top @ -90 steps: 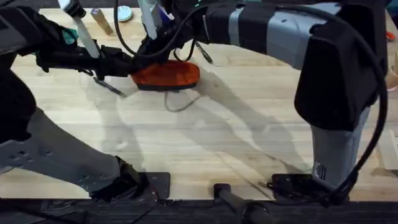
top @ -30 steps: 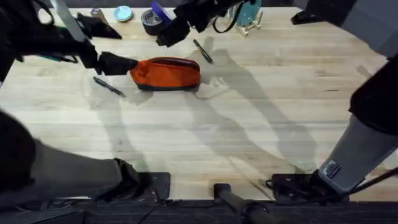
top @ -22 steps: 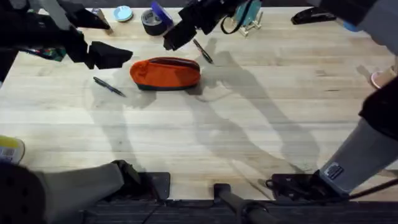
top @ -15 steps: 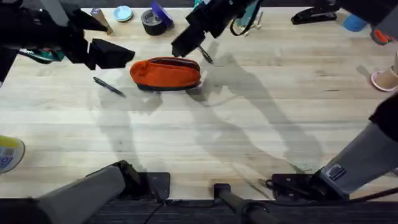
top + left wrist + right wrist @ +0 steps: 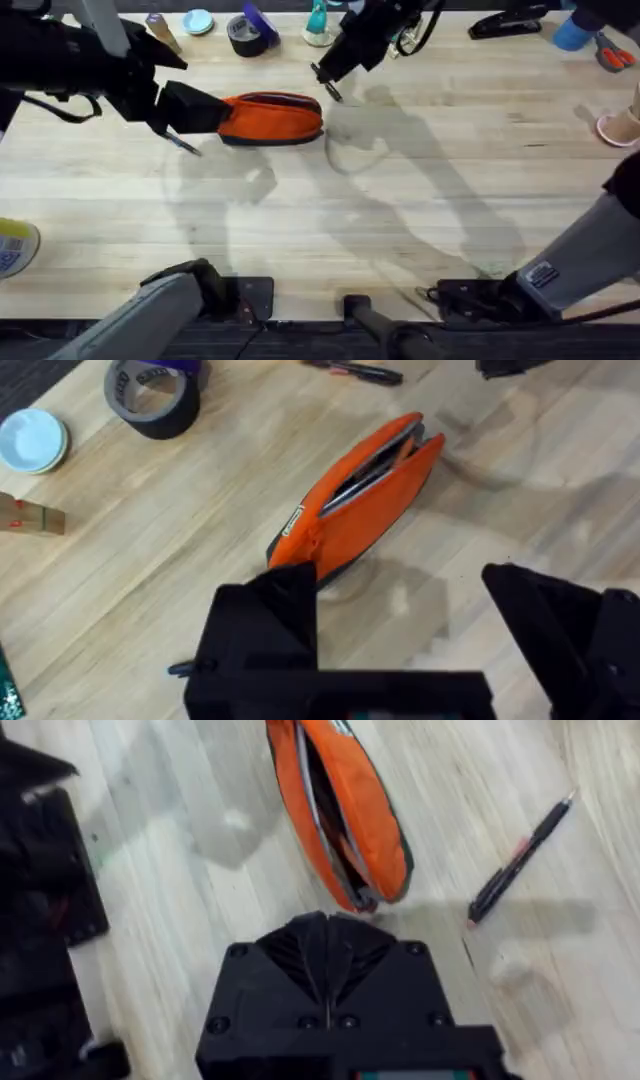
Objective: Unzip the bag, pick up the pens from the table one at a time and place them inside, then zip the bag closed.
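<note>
The orange bag (image 5: 270, 118) lies on the wooden bench (image 5: 400, 220), toward its far left, its top zipper partly open and showing dark lining. The left claw (image 5: 195, 108) hovers at the bag's left end with its two black fingers (image 5: 265, 625) spread wide; the wrist view shows the bag's end just beyond one finger, not gripped. The right claw (image 5: 325, 76) hangs over the bench just beyond the bag's right end, its fingers pressed together and holding nothing.

One pen (image 5: 520, 860) lies on the bench just beside the bag's right end, close under the right claw. A second pen (image 5: 183, 143) lies near the bag's left end, partly hidden beneath the left claw.

Along the far edge of the bench sit a roll of dark tape (image 5: 245, 33), a small round pale-blue lid (image 5: 199, 21) and a black stapler (image 5: 510, 24).
</note>
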### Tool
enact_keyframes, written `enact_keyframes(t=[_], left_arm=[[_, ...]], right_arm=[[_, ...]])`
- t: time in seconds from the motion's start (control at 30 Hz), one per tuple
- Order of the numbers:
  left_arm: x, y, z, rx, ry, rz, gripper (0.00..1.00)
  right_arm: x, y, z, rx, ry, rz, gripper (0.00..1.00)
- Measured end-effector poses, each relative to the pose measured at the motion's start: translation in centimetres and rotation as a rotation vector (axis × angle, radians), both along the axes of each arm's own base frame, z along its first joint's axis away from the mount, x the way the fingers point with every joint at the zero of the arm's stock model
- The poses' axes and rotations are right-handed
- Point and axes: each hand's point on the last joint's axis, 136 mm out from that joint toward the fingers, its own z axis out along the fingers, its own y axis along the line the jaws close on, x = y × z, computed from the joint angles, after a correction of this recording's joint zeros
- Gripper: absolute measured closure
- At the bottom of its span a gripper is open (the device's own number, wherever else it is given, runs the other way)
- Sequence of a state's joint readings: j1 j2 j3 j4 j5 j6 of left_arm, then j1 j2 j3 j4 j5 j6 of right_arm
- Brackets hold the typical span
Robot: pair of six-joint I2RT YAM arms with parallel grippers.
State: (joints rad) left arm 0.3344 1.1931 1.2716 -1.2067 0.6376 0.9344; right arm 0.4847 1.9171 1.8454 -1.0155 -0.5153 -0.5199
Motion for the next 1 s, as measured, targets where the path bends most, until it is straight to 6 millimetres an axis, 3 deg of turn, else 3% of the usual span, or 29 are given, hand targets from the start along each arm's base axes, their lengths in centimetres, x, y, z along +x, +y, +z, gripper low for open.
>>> enact_keyframes(t=[0.4, 0.8, 1.0], left_arm=[[-1.2, -1.3, -0.2, -0.014, 0.044, -0.032, 0.006], [-1.3, -1.4, -0.2, -0.016, 0.048, -0.031, 0.006], [-1.3, -1.4, -0.3, -0.016, 0.048, -0.031, 0.007]], right_arm=[[-0.1, -0.6, -0.9, -0.047, -0.133, 0.199, 0.973], [0.4, -0.3, -4.7, -0.081, -0.098, 0.267, 0.973], [0.5, -0.3, -5.0, -0.084, -0.094, 0.273, 0.973]])
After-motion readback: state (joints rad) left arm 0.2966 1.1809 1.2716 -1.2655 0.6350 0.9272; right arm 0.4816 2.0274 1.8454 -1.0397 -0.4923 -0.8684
